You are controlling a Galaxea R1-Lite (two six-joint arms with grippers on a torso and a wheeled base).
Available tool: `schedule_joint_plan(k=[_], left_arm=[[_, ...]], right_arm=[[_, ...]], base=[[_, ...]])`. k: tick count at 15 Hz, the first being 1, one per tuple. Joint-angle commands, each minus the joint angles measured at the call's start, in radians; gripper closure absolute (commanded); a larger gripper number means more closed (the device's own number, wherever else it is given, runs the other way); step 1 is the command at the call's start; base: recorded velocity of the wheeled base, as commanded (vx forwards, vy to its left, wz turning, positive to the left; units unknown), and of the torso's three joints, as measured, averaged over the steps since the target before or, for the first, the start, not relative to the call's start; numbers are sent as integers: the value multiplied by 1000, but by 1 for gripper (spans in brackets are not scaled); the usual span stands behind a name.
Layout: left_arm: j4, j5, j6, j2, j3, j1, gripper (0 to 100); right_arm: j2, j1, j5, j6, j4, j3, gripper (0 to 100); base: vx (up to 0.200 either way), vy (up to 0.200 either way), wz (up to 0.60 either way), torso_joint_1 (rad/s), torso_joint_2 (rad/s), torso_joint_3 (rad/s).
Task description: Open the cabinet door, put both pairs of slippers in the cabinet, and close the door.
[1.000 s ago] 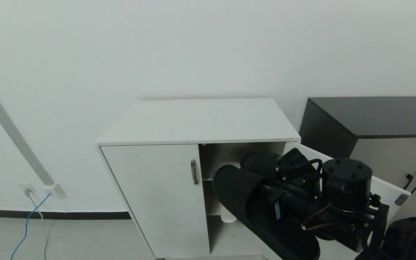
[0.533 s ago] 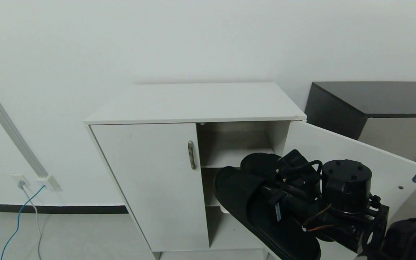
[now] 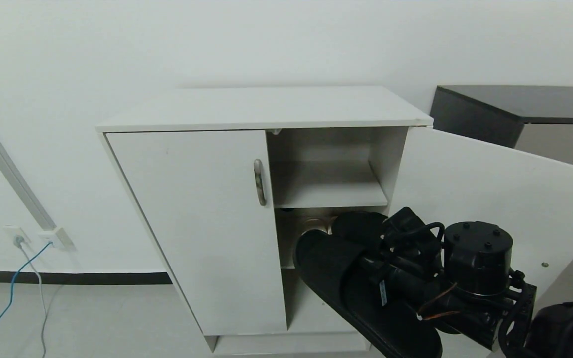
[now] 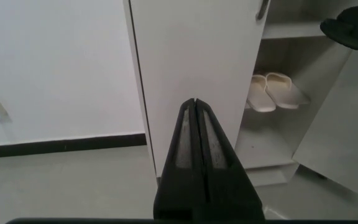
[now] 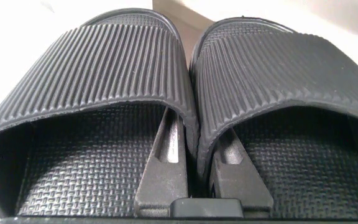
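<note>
We are finding little writing to read: a small white tag (image 3: 381, 292) is sitting on our right arm in front of the cabinet (image 3: 266, 105), and its print is too small for us to make out.

We are holding the black slippers (image 3: 327, 258) in our right gripper (image 5: 199, 134), in front of the cabinet's open right half, about level with its lower shelf. One finger is sitting inside each slipper, and the two are pinching the slippers' neighbouring side walls together between them. The slippers are lying side by side with their toes pointing toward the cabinet. Their wide straps are showing fine ribs, and their footbeds are showing a woven-looking grain.

The white slippers (image 4: 275, 91) are resting as a pair inside the cabinet, on the lower of its two shelves.

The cabinet's right door (image 3: 490, 194) is standing swung wide open. Its left door (image 3: 192, 223) is sitting closed, with a metal handle (image 3: 259, 182) running upright along the inner edge.

Our left gripper (image 4: 194, 104) is hanging low in front of the cabinet's left door, its fingers pressed flat together with nothing between them.

A black unit (image 3: 515, 102) is standing just to the right of the cabinet. Wall sockets (image 3: 38, 236) are sitting to the cabinet's left, with a blue cable (image 3: 3, 303) trailing down to the floor.
</note>
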Motion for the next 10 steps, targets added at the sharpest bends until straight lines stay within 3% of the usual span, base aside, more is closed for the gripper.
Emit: schedule_joint_plan(k=[1,7,10], left_arm=[[0,0,0,1,0,0,100],[0,0,0,1,0,0,100],[0,0,0,1,0,0,100]], right_arm=[[4,2,0,0,-2,2,100],[4,3,0,0,-2,4,100],[6,5,0,0,-2,4,100]], base=[[0,0,0,-95,466,369],[0,0,0,-39,417,370],[0,0,0,0,0,0]])
